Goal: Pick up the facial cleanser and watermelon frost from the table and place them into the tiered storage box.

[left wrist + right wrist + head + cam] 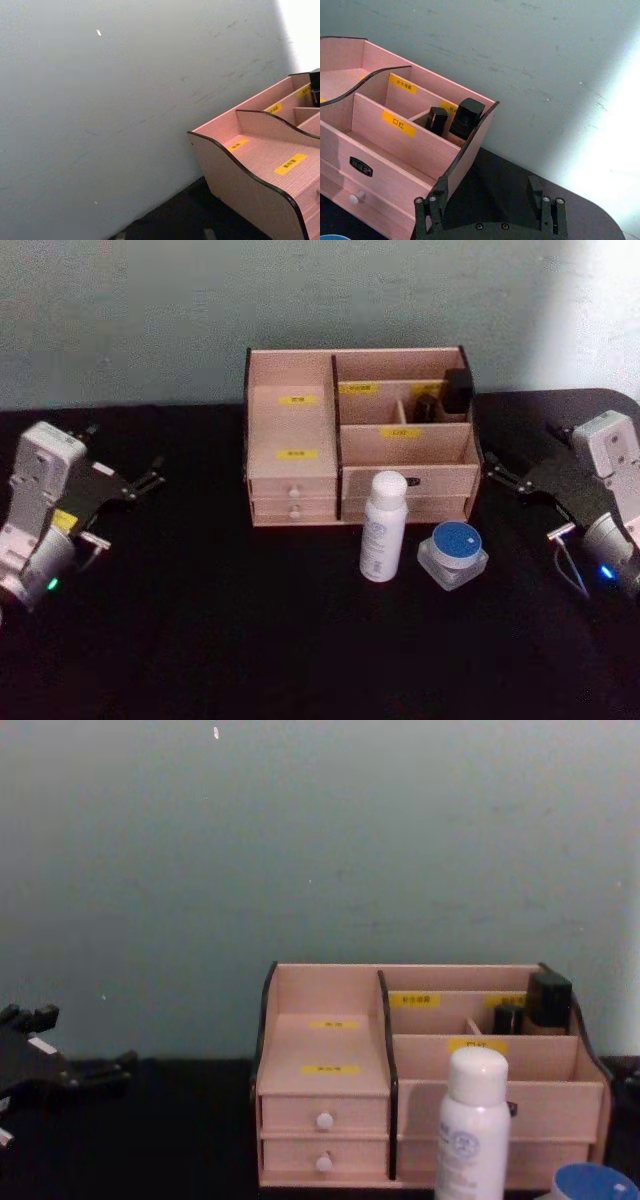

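On the black surface [200, 660], the pinkish wooden tiered storage box [295, 430] sits mid-frame. Just below its right half stand the tall white facial cleanser bottle [383, 530] — long axis upright — and the squat blue-lidded jar [453, 553], which we take for the watermelon frost. Both lie lower left of the nearer right end effector [497, 470]; the left end effector [150, 475] is well apart, fingers spread. The right wrist view shows its own fingers [427, 215] spread too.

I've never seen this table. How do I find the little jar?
Find the pink wooden storage box on the black table. In front of its right half, the jar is squat with a blue lid, beside a tall white bottle.
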Tool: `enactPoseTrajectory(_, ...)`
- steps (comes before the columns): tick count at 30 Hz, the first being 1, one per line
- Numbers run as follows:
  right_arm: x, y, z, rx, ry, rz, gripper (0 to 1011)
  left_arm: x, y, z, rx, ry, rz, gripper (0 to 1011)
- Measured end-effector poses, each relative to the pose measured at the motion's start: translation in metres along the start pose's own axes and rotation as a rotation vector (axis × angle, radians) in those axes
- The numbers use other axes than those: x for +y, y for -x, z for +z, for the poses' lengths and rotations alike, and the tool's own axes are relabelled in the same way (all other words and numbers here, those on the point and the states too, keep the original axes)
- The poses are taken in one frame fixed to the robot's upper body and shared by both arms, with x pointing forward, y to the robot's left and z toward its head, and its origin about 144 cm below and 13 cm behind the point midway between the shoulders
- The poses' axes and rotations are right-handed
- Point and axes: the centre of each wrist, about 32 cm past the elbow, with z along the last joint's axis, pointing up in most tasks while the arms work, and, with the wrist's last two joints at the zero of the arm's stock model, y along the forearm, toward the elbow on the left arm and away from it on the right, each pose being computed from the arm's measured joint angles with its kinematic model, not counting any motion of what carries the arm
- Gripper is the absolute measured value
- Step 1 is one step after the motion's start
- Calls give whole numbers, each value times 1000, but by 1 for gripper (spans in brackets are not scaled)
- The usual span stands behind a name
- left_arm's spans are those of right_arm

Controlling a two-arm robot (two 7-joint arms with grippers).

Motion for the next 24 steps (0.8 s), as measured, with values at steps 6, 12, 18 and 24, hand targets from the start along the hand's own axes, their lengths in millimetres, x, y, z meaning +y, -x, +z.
enactPoseTrajectory(6, 0, 0, 0, 0, 0, 0, 1003, 0, 0, 0, 0, 0, 0, 1001)
enactPoseTrajectory(12, -4, -4, 0, 8, -20, -18, 1002, 0, 0, 0, 0, 0, 0, 1001)
enactPoseTrajectory(18, -14, -11, 6, 31, -32, -4, 1002, 0, 0, 0, 0, 0, 0, 1001)
enactPoseTrajectory(24, -33, -21, 19, 53, -44, 95, 1002, 0, 0, 0, 0, 0, 0, 1001)
